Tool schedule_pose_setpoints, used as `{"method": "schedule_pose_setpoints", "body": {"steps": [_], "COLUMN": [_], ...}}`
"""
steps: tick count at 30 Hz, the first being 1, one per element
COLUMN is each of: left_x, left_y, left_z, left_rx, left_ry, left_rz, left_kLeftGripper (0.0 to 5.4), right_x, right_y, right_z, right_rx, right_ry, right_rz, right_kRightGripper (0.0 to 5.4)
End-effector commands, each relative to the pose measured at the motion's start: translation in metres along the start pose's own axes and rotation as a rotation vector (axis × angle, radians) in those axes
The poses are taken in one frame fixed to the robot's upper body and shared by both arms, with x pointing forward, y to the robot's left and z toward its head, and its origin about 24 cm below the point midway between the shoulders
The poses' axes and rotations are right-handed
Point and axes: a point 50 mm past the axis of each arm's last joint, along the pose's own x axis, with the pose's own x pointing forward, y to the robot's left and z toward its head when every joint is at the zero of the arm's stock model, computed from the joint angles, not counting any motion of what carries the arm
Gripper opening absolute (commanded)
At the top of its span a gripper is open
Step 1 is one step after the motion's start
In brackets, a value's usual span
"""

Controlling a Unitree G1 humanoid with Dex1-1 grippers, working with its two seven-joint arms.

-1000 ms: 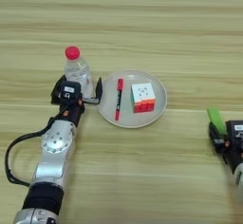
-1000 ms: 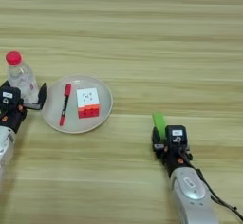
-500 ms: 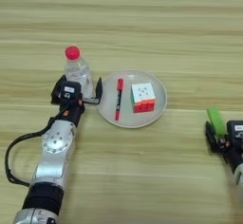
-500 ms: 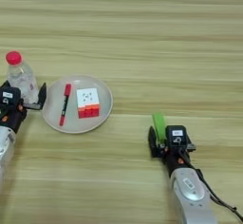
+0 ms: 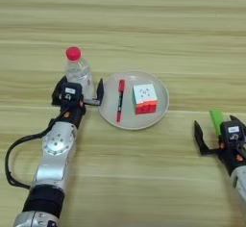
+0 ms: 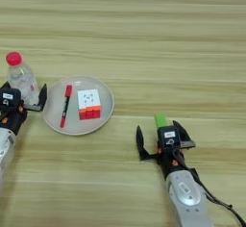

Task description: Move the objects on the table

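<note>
A clear bottle (image 5: 78,73) with a red cap stands upright left of the round white plate (image 5: 137,123). On the plate lie a red marker pen (image 5: 119,101) and a colourful puzzle cube (image 5: 144,98). My left gripper (image 5: 78,87) is open, with one finger on each side of the bottle's base. A flat green block (image 6: 160,121) lies on the table at the right. My right gripper (image 6: 161,135) is open just in front of the block, its fingers spread wide on either side of the block's near end.
The wood-grain table (image 5: 144,24) stretches bare across the far half. A black cable (image 5: 12,158) loops beside my left arm. The plate's left rim sits right beside my left gripper's inner finger (image 5: 100,87).
The right gripper's fingers have spread wider apart near the green block. The left arm, bottle, plate, marker and cube have not moved.
</note>
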Motion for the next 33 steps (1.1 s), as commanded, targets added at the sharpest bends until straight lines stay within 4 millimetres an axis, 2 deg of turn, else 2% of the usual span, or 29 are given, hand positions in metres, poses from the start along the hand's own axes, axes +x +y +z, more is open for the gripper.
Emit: {"method": "schedule_pose_setpoints", "body": {"steps": [1,11,33], "left_x": [0.000,0.001,0.002], "left_y": [-0.003,-0.003,-0.006], "left_z": [-0.002,-0.002,-0.003], "left_rx": [0.011,0.011,0.011], "left_ry": [0.015,0.015,0.014], "left_rz": [-0.012,-0.012,-0.012], "left_kLeftGripper": [5.40,5.40,5.40], "right_x": [0.000,0.004,0.005], "right_y": [-0.001,0.006,0.022], "right_z": [0.003,0.016,0.031], "right_rx": [-0.018,-0.055,-0.038], "right_ry": [-0.022,-0.103,-0.187], "right_rz": [0.004,0.060,0.202], "right_kRightGripper": [5.37,5.37,5.37]}}
